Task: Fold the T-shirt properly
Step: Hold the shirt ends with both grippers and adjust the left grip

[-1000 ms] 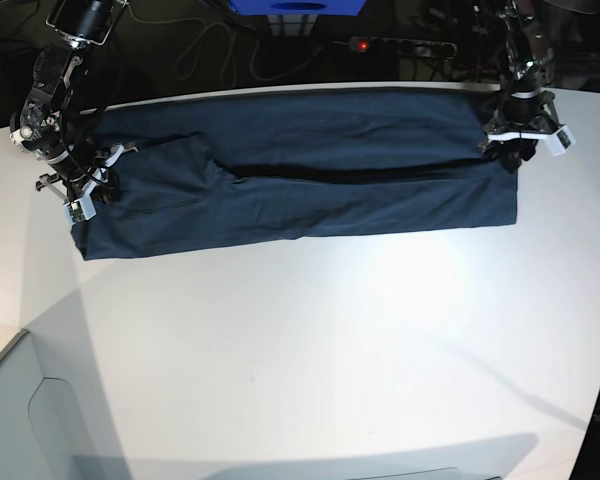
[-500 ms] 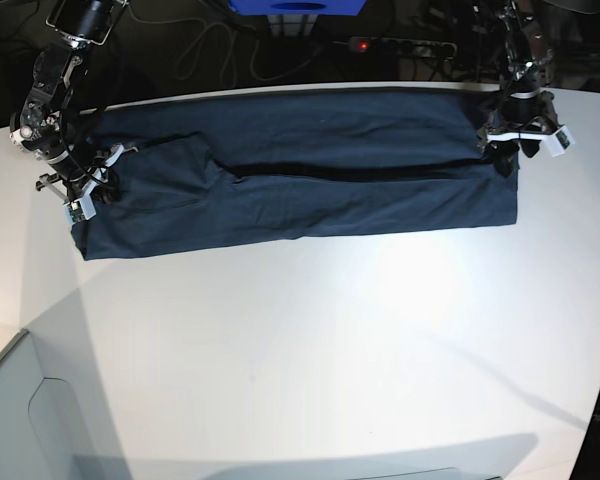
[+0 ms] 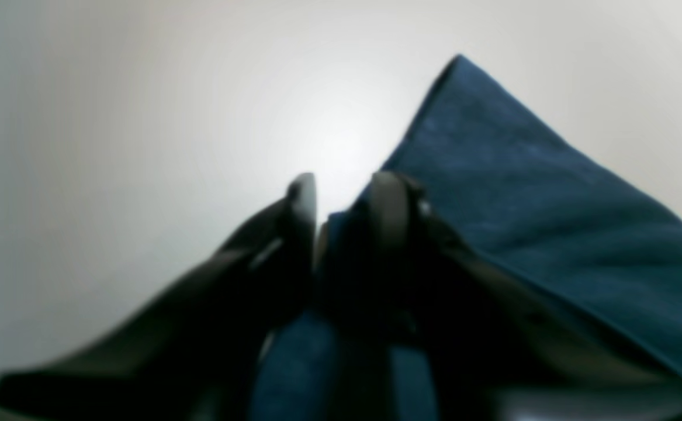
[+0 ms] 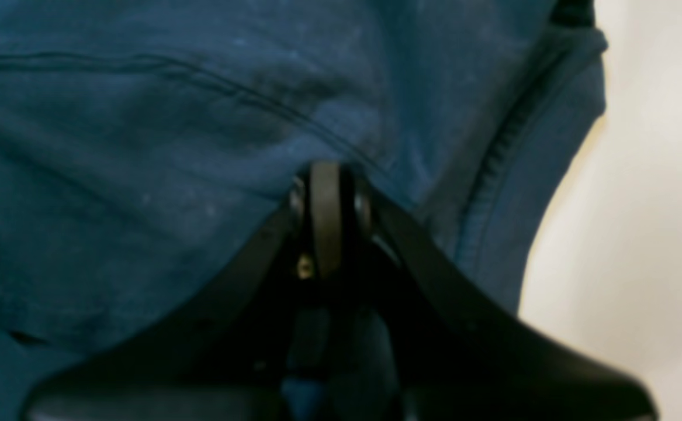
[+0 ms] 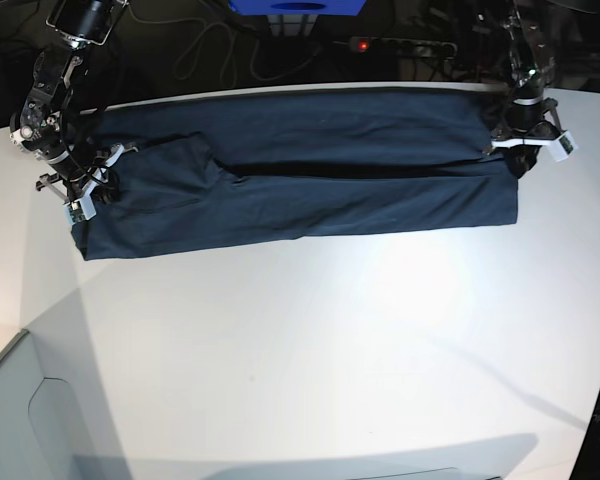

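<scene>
Plain dark navy T-shirt (image 5: 300, 170) on a white table (image 5: 330, 350).
No print shows; black grippers, apparently white-tagged, and a blue box (image 5: 298, 6) behind.

Dark navy soft cotton T-shirt (image 5: 310, 175): matt woven cloth, faint lint specks, ribbed hem seam. Flat white table top (image 5: 330, 350): smooth, semi-gloss w/ glare patch. Black gripper fingers (image 4: 326, 216): smooth plastic, slight sheen.

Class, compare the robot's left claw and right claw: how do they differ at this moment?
The left claw works at a corner of the dark navy-blue cotton T-shirt, cloth between its slightly parted fingers. The right claw is fully shut, over the shirt's hemmed edge. Both are black, at opposite ends.
</scene>
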`<state>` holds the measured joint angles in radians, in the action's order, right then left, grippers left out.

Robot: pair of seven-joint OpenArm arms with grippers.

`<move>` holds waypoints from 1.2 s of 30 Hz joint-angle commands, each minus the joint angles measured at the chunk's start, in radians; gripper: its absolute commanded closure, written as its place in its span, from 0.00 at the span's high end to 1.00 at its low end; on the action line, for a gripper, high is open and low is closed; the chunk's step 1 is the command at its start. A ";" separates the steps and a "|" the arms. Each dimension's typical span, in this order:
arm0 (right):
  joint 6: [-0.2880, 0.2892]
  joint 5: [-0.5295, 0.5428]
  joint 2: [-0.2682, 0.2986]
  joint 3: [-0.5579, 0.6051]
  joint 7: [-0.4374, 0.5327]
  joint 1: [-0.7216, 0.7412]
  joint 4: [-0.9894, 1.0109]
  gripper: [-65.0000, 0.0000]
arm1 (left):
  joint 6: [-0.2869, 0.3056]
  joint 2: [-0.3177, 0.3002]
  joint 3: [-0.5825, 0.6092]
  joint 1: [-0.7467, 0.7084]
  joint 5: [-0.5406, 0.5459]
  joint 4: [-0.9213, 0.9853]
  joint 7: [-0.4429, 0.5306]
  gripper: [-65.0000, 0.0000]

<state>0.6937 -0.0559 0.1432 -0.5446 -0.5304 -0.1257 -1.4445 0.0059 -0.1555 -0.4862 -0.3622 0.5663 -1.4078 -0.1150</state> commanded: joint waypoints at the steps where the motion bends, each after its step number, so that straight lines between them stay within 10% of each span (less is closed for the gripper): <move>1: 0.004 -0.019 0.008 -0.001 -0.023 0.004 -0.005 0.01 | -0.004 -0.003 0.004 -0.002 -0.001 -0.003 -0.038 0.16; 9: 0.004 -0.019 0.008 -0.001 -0.023 0.007 -0.005 0.01 | -0.002 -0.003 0.005 -0.001 0.001 -0.014 -0.038 0.00; 36: 0.004 -0.019 0.008 -0.001 -0.030 0.036 -0.006 0.01 | -0.004 0.009 0.036 -0.102 -0.005 -0.394 -0.044 0.00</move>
<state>0.6945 -0.0593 0.1429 -0.5438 -0.5529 -0.1005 -1.4414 0.0040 -0.1379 -0.4431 -0.4599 0.5583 -1.7885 -0.1837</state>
